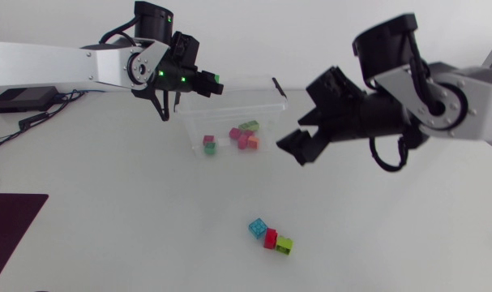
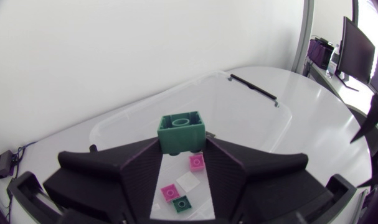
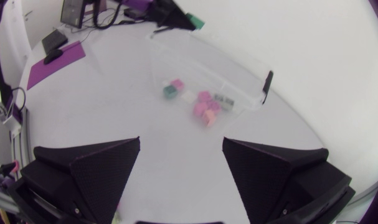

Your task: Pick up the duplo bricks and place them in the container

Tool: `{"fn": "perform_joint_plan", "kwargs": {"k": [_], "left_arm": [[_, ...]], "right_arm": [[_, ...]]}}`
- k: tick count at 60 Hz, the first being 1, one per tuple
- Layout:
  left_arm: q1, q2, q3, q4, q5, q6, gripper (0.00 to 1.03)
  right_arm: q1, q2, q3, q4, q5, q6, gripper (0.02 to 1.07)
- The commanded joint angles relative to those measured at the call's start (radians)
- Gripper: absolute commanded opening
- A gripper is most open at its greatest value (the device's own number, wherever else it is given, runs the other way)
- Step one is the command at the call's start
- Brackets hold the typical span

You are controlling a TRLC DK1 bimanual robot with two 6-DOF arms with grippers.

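— What lies nearest on the desk (image 1: 108,203)?

— Three loose duplo bricks in a short row, each touching the next. There is a cyan brick (image 1: 258,227), a red brick (image 1: 271,238) at its 4 o'clock, and a lime brick (image 1: 284,244) at the red one's 4 o'clock. They sit at 6 o'clock from the container (image 1: 266,101), well apart from it.

— And your right end effector?

— My right end effector (image 1: 301,134) hangs above the desk at 3 o'clock from the container, just beside it. Its fingers are spread wide with nothing between them. Its own camera looks between the two fingers, across bare desk, to the container ahead.

— What is in the container?

— It is a clear tub with a black clip (image 1: 278,85) on its 2 o'clock rim. On its floor lie a pink brick and a green brick (image 1: 209,144) toward 8 o'clock and a magenta brick (image 1: 236,134) near the middle. A green one (image 1: 248,126) and an orange-red one (image 1: 248,143) lie just beside the magenta brick.

— And farthest back?

— My left end effector (image 1: 213,84), over the container's 11 o'clock part. It is clamped on a green brick (image 2: 182,132), one finger against each side. The brick is held clear above the tub's floor, where pink, white and dark green bricks show below it.
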Motion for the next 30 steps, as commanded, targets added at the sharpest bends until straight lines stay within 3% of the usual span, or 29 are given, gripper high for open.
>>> {"fn": "perform_joint_plan", "kwargs": {"k": [1, 3, 7, 30], "left_arm": [[0.011, 0.036, 0.037, 0.001, -0.003, 0.024, 0.78], [0.011, 0.035, 0.036, -0.010, -0.003, 0.028, 0.88], [0.010, 0.016, 0.019, -0.027, -0.003, 0.045, 0.97], [-0.004, -0.235, -0.168, -0.157, 0.057, 0.154, 0.98]], "right_arm": [[0.011, -0.076, -0.127, -0.026, -0.025, -0.056, 0.98], [0.012, -0.104, -0.167, -0.033, -0.036, -0.068, 0.98], [0.023, -0.158, -0.254, -0.047, -0.051, -0.096, 0.98], [0.175, -0.193, -0.424, -0.085, -0.059, -0.159, 0.98]]}}
